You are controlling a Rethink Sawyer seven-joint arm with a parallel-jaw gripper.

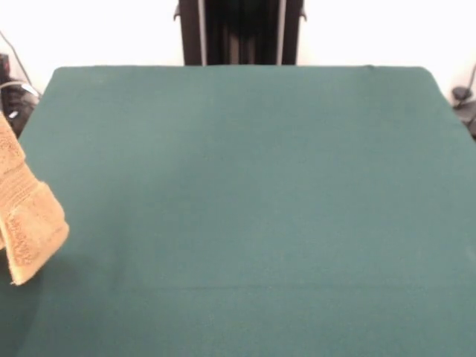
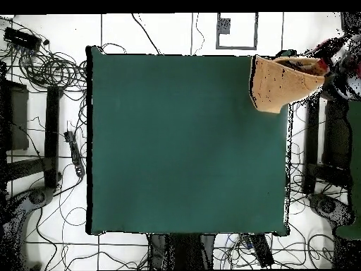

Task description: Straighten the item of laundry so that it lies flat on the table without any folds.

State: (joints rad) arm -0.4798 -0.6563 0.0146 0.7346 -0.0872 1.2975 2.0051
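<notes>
The golden-orange towel (image 1: 26,216) hangs at the left edge of the front view, bunched and folded over itself, above the table's near-left part. In the overhead view the towel (image 2: 278,85) is at the table's top right corner and reaches past the table's edge. It is lifted, not lying flat. The dark green table (image 1: 245,193) fills most of the front view. No gripper shows in the front view; only the robot's black pedestal (image 1: 242,33) stands at the far side.
The robot's gripper is at the overhead view's right edge, beside the towel's outer end. Cables (image 2: 49,67) and stands lie on the floor around the table.
</notes>
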